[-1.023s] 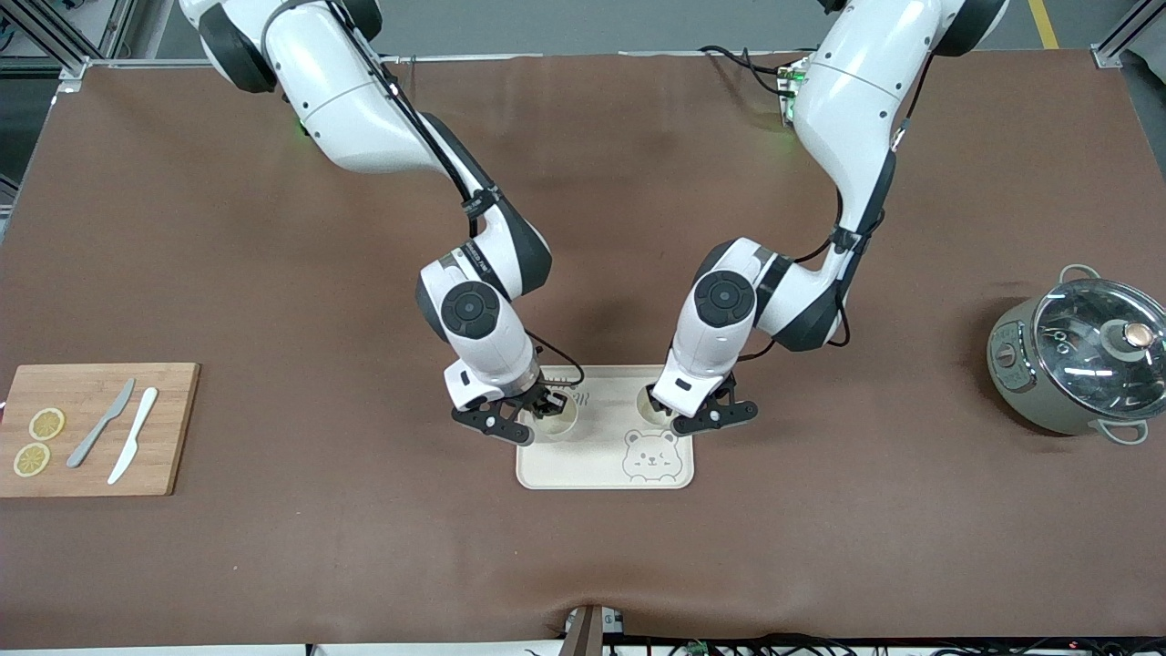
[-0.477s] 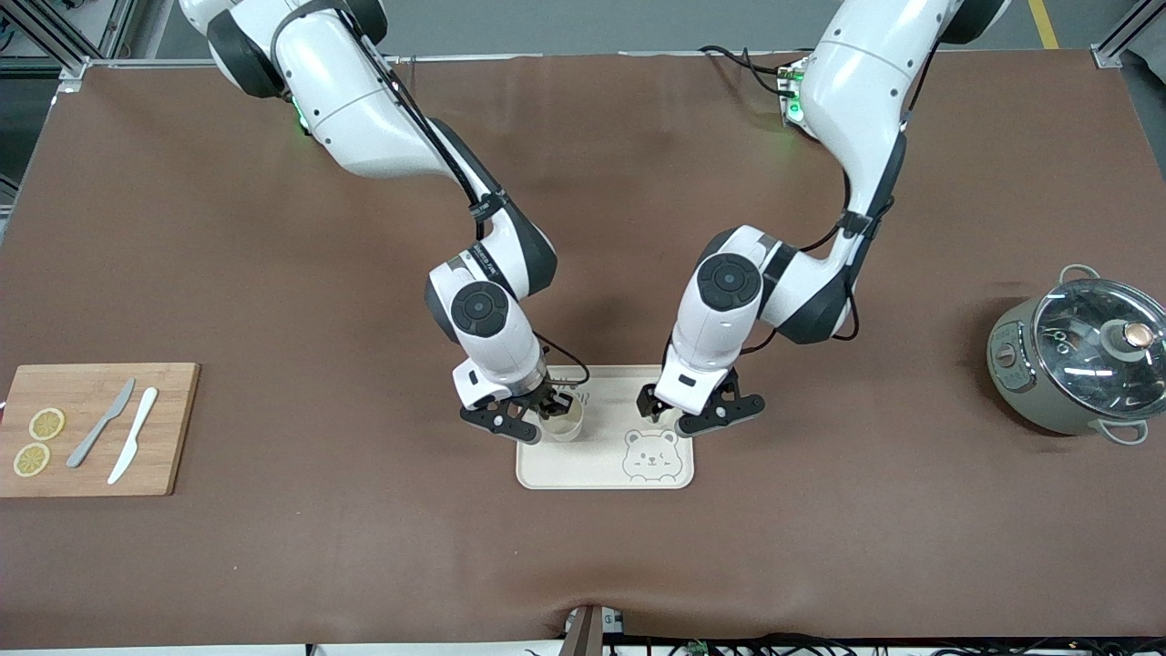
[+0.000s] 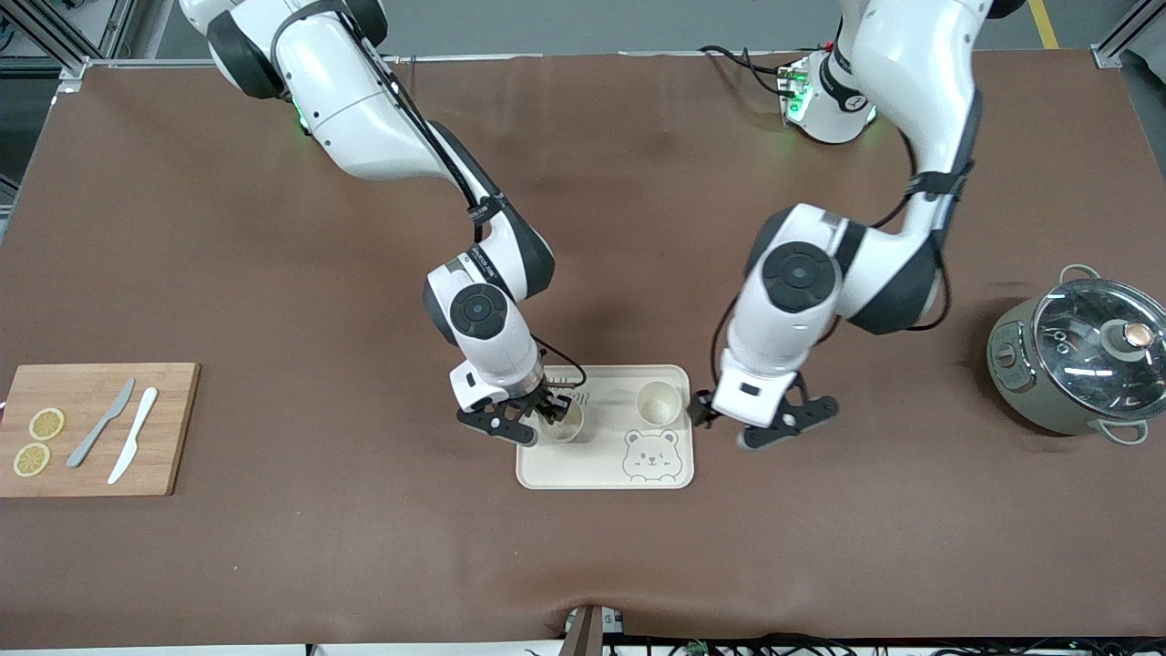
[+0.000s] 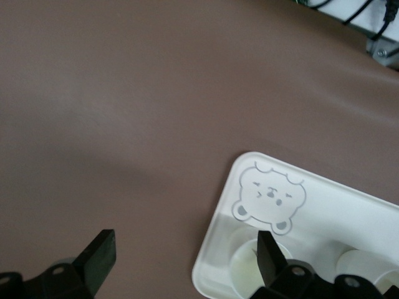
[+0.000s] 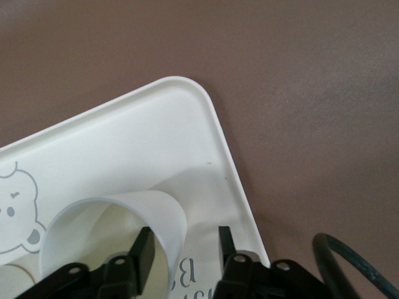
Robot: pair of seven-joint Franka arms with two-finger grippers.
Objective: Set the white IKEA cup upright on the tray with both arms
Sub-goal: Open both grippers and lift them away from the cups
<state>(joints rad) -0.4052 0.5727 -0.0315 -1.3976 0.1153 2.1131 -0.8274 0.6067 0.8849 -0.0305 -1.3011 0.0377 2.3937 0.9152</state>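
Note:
The cream tray [image 3: 601,460] with the bear drawing lies mid-table. Two white cups stand upright on it. One cup [image 3: 658,403] stands free at the left arm's end of the tray. The other cup [image 3: 563,425] is under my right gripper [image 3: 547,417]. In the right wrist view my right gripper [image 5: 184,243] is open, one finger inside the cup [image 5: 124,215] and one outside, astride its wall over the tray [image 5: 156,124]. My left gripper [image 3: 733,426] is open and empty, above the table beside the tray. The left wrist view shows it [image 4: 186,255] wide open beside the tray [image 4: 349,205] and the free cup [image 4: 246,268].
A wooden cutting board [image 3: 168,428] with two knives and lemon slices lies at the right arm's end. A grey pot with a glass lid [image 3: 1079,360] stands at the left arm's end. Brown table mat surrounds the tray.
My left gripper has let go of its cup, risen and moved off the tray toward the left arm's end. My right gripper has stayed at its cup.

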